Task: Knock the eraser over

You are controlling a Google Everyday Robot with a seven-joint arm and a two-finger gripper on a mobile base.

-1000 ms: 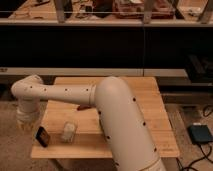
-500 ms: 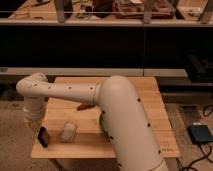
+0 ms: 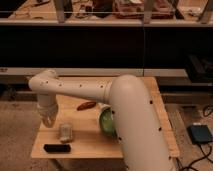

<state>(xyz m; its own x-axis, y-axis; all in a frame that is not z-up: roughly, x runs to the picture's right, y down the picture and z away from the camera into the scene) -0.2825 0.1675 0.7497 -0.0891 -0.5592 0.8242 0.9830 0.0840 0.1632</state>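
Observation:
The eraser (image 3: 56,148), a small dark block, lies flat on the wooden table (image 3: 87,142) near its front left corner. My white arm reaches across the table to the left and bends down. The gripper (image 3: 48,119) hangs at the table's left edge, above and behind the eraser, clear of it. The pale whitish pad (image 3: 66,132) lies just to the gripper's right, behind the eraser.
A reddish-brown elongated object (image 3: 86,105) lies mid-table behind the pad. A green round object (image 3: 105,122) sits partly hidden by my arm. A dark counter with shelves runs behind the table. A blue-grey box (image 3: 201,134) lies on the floor at right.
The eraser stood upright at the table's left front a second ago; now it lies flat, a little further right and forward. The gripper has drawn back from it.

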